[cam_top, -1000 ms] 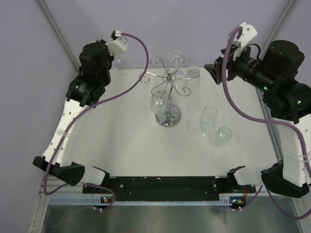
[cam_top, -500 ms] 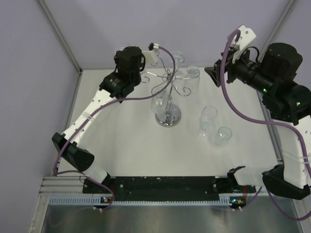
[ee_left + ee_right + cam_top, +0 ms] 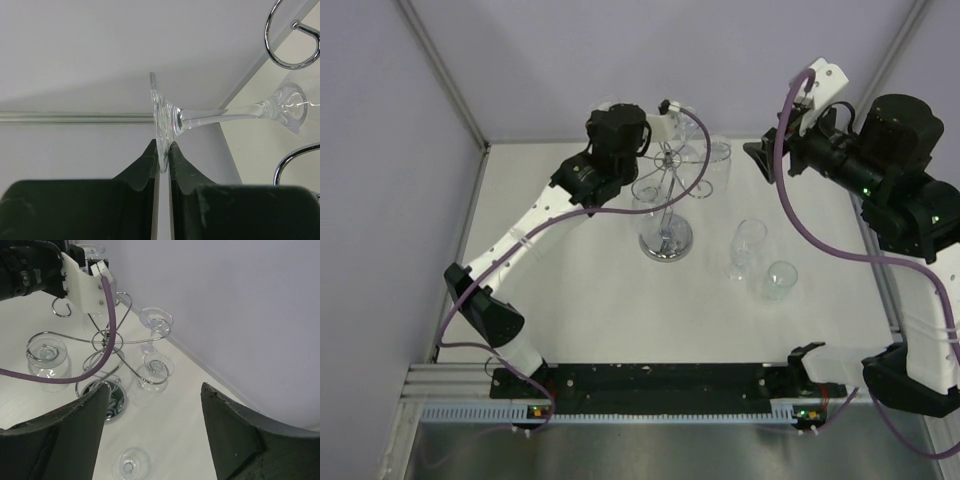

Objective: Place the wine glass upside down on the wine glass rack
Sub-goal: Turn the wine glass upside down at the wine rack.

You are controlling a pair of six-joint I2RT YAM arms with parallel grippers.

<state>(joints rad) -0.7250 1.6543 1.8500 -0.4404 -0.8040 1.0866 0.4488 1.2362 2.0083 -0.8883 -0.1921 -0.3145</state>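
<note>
Though in left gripper (image 3: pixel 161 156), wine glass (image 3: pixel 210 117) blurry.

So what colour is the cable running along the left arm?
Purple. The cable shows best in the right wrist view, close up.

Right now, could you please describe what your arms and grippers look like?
The left arm and right arm have white links, black joint housings and a looping purple cable each. The left gripper and right gripper are dark with tapered tips.
</note>
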